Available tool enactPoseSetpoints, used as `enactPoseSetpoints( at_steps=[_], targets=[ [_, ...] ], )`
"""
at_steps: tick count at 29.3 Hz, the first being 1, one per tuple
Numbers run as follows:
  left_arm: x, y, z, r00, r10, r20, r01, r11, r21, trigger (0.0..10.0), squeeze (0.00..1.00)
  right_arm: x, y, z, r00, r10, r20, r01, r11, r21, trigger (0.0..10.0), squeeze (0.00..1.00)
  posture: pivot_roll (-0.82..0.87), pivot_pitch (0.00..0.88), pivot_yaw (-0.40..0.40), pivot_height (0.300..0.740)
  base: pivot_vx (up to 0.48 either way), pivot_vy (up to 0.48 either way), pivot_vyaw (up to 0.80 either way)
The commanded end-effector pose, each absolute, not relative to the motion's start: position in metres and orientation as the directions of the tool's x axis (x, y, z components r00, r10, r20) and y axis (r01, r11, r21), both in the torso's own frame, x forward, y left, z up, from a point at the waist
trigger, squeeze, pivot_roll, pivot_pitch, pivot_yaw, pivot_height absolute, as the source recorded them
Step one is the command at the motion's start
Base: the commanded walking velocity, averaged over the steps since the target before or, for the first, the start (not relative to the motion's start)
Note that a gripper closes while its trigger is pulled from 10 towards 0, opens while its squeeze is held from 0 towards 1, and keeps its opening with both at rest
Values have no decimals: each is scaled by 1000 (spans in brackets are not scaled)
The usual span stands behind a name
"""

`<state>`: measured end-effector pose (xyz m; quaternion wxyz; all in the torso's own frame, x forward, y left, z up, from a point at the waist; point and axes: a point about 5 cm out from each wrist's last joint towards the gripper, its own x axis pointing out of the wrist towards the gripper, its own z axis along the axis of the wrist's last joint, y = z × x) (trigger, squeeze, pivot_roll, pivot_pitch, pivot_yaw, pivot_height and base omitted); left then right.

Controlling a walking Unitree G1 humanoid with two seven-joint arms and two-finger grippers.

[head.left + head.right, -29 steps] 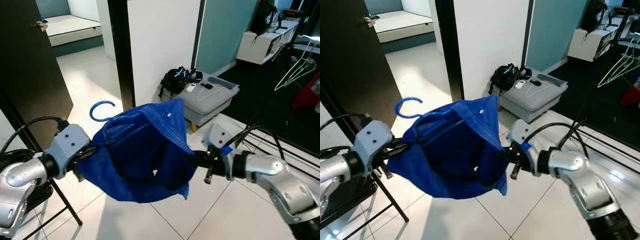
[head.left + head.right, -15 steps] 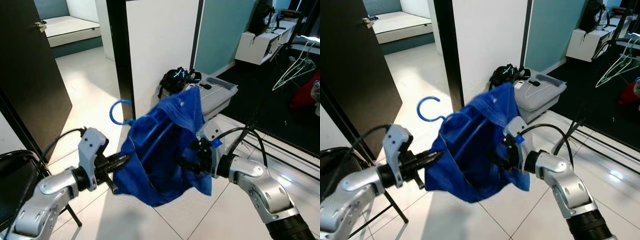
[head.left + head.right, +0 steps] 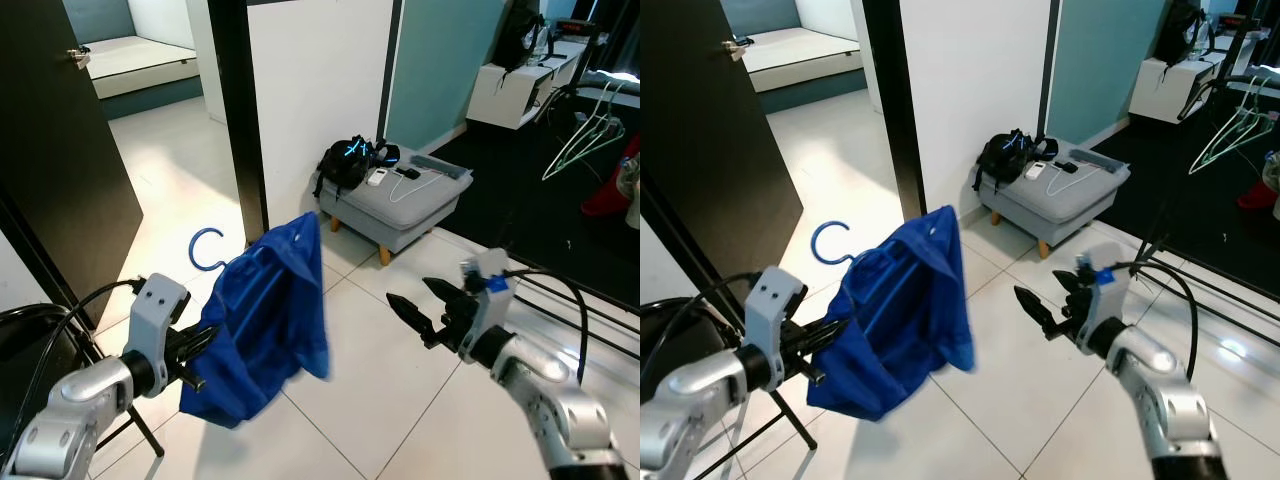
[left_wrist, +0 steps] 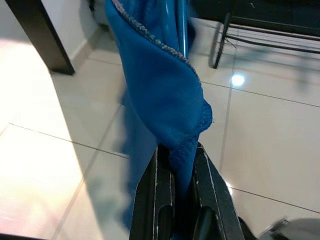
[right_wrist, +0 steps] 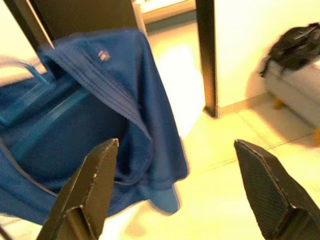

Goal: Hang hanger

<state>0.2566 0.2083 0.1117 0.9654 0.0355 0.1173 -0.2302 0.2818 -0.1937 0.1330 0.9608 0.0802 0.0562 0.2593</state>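
A blue garment (image 3: 262, 320) hangs on a blue plastic hanger whose hook (image 3: 205, 246) curls up at its left. My left gripper (image 3: 200, 345) is shut on the garment's left edge, with the cloth pinched between the fingers (image 4: 162, 192) in the left wrist view. The garment (image 4: 155, 85) droops over the white tiled floor. My right gripper (image 3: 412, 312) is open and apart from the cloth, to its right. In the right wrist view the garment is mostly at the left, behind the left finger.
A grey footstool (image 3: 400, 198) carrying a black backpack (image 3: 348, 162) stands by the white wall. A dark door (image 3: 60, 170) is at the left, a black chair (image 3: 40, 330) under my left arm. At the right a rack (image 3: 570, 290) and a pale hanger (image 3: 580, 145).
My right gripper has let go of the garment and pulled away to the right. The cloth has dropped and now hangs narrow from the left gripper. The camera has shifted slightly.
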Motion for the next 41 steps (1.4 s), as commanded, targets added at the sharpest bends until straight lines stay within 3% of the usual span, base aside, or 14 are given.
enactPoseSetpoints(
  at_steps=[1, 3, 5, 7, 15, 26, 41],
  targets=[
    [255, 204, 115, 875, -447, -188, 458, 889, 19, 10000, 0, 279, -188, 133, 856, 514, -56, -491, 842, 225, 10000, 0, 3, 0, 36, 740, 0, 0, 0],
    [255, 204, 115, 875, -447, -188, 458, 889, 19, 10000, 0, 279, -188, 133, 856, 514, -56, -491, 842, 225, 10000, 0, 3, 0, 36, 740, 0, 0, 0],
    [231, 165, 109, 838, -540, -75, 532, 840, -104, 10000, 0, 265, -162, 98, 864, 482, -147, -430, 857, 283, 10000, 0, 13, 0, 20, 740, 0, 0, -400],
    [226, 155, 108, 825, -563, -48, 555, 823, -118, 10000, 0, 262, -158, 87, 874, 453, -178, -395, 874, 283, 10000, 0, 19, 0, 15, 740, 0, 0, -800],
    [217, 131, 93, 804, -589, -85, 587, 808, -49, 10000, 0, 260, -161, 74, 905, 373, -204, -309, 906, 288, 10000, 0, -2, 0, 15, 740, 0, 0, -800],
    [221, 131, 87, 824, -558, -101, 560, 828, -7, 10000, 0, 257, -168, 78, 927, 319, -197, -262, 927, 270, 10000, 0, -28, 0, 19, 740, 0, 0, -800],
    [218, 126, 95, 839, -545, -18, 545, 839, -8, 10000, 0, 254, -174, 81, 954, 257, -154, -212, 941, 263, 10000, 0, -32, 0, 15, 740, 464, 0, -267]
  ],
)
